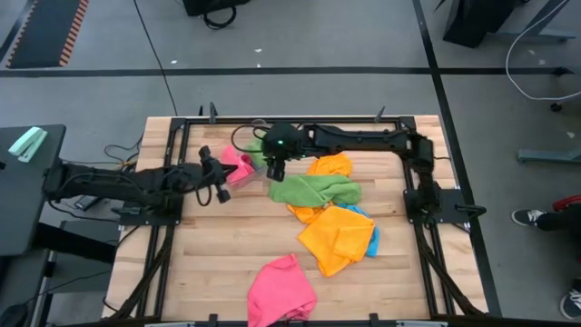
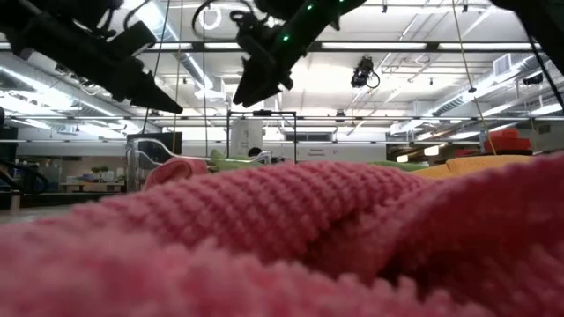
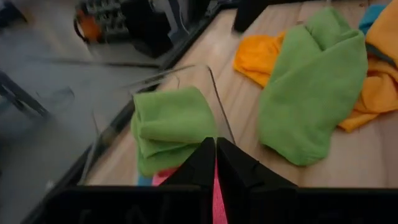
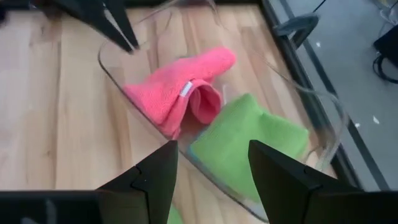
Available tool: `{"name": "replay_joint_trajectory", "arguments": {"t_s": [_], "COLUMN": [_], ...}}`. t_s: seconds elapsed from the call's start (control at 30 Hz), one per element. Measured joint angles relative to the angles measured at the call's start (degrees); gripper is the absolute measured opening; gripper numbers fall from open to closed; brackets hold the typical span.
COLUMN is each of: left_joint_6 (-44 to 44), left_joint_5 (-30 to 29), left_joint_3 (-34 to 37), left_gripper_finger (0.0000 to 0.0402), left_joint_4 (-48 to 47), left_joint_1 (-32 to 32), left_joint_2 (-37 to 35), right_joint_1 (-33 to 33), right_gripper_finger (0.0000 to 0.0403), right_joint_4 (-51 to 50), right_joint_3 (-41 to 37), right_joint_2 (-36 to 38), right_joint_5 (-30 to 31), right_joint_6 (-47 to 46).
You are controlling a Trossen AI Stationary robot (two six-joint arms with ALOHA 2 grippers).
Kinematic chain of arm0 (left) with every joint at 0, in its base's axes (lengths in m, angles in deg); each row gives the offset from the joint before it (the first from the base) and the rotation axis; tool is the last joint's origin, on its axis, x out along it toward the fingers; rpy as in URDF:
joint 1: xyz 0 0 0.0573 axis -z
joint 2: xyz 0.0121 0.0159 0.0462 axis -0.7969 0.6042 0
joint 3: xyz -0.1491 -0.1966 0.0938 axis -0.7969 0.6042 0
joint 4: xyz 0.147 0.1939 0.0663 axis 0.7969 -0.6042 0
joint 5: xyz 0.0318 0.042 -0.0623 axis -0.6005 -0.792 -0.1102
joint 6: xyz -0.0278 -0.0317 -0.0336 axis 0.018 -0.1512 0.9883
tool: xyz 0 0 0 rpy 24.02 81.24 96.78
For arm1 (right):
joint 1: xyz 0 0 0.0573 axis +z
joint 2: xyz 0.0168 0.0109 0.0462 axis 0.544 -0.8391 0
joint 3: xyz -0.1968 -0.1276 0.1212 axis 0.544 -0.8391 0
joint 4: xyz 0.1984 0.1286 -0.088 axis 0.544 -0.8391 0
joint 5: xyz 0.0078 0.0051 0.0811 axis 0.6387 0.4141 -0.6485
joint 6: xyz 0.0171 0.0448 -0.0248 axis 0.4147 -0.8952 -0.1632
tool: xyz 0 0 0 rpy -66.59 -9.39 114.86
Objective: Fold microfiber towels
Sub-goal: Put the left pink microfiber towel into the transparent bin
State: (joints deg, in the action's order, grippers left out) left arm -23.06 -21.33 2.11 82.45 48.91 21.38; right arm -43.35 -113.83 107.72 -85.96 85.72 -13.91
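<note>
Both grippers hang over the clear plastic tub (image 4: 323,112) at the far left part of the wooden table (image 1: 218,254). Left gripper (image 1: 221,184) comes in from the table's left edge, its two dark fingers (image 3: 202,163) pressed together with nothing between them; in its wrist view they meet just above the folded pink towel (image 4: 180,87), a sliver of pink showing below the tips. Right gripper (image 1: 275,170) reaches across from the right side along the far edge and points down at the same tub with its fingers (image 4: 158,174) spread apart and empty, the pink towel and the folded green towel (image 4: 249,143) showing in the gap below. Inside the tub, the pink towel lies partly rolled with a small white tag showing, and the folded green one sits just beside it, touching it. Out on the table, an unfolded green towel (image 1: 313,189) lies just right of the tub, lapping over an orange towel (image 1: 331,165) beyond it. Nearer the front, a second orange towel (image 1: 336,236) lies over a sky blue towel (image 1: 372,238) whose edge peeks out at the right. Another pink towel (image 1: 281,291) lies crumpled at the front edge, filling the low view.
</note>
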Motion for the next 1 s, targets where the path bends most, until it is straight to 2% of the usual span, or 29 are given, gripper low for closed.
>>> {"name": "replay_joint_trajectory", "arguments": {"t_s": [0.23,0.4,0.63,1.0], "left_joint_6": [2.92,4.12,4.18,1.37], "left_joint_5": [3.42,4.41,4.94,12.30], "left_joint_3": [-4.40,-7.61,-12.56,-19.83], "left_gripper_finger": [0.0007,0.0025,0.0030,0.0013], "left_joint_4": [-8.94,-14.78,-20.43,-20.84], "left_joint_1": [-6.39,-10.14,-14.87,-20.54], "left_joint_2": [5.74,11.40,19.84,33.06], "right_joint_1": [0.86,1.58,2.54,3.73], "right_gripper_finger": [0.0206,0.0206,0.0206,0.0206], "right_joint_4": [8.91,11.66,14.78,17.95], "right_joint_3": [-12.50,-17.98,-21.06,-20.96], "right_joint_2": [8.30,12.09,13.44,13.22], "right_joint_5": [0.00,0.09,0.29,0.46], "right_joint_6": [-0.91,-1.34,-1.06,0.29]}}
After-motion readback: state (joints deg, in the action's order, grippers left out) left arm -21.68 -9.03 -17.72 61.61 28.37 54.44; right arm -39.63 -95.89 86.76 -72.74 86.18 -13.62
